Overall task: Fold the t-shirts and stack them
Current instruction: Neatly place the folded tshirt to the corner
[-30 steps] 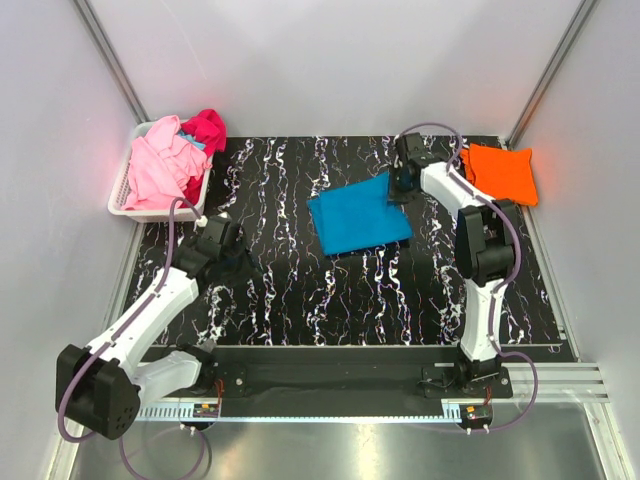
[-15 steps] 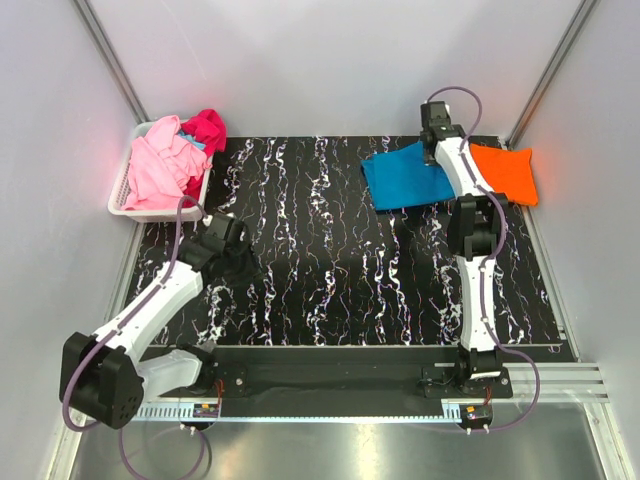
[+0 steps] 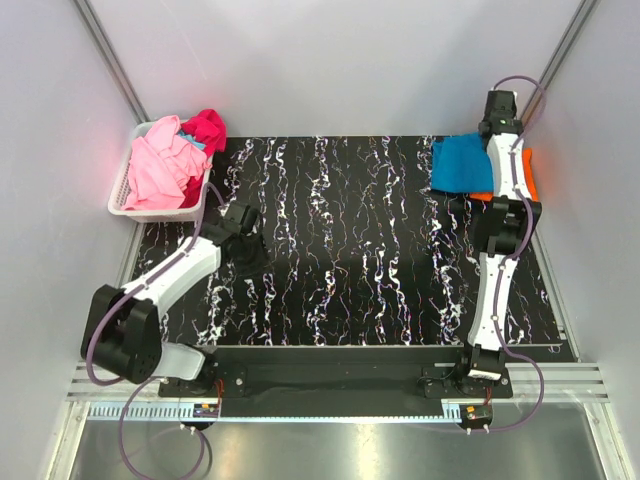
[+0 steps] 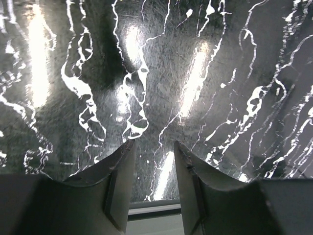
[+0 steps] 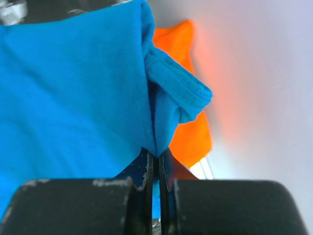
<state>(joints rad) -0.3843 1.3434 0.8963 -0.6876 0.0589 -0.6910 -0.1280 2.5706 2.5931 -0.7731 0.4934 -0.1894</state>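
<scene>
Right wrist view: my right jaws are clenched on a bunched edge of the blue tee [image 5: 73,88], and the cloth spreads away from them toward 10 o'clock. Just past it, at 1 o'clock, the orange tee [image 5: 188,132] shows against the white wall [image 5: 264,73]. In the top view those jaws sit at the counter's [image 3: 350,260] 1 o'clock corner. There the blue tee covers the left part of the orange one; whether it rests on it I cannot tell. My left jaws stand apart with nothing between them, low over the marbled counter at 9 o'clock. Beyond them, at 10 o'clock, the basket [image 3: 122,195] holds a pink tee [image 3: 160,165] and a magenta tee [image 3: 207,128].
</scene>
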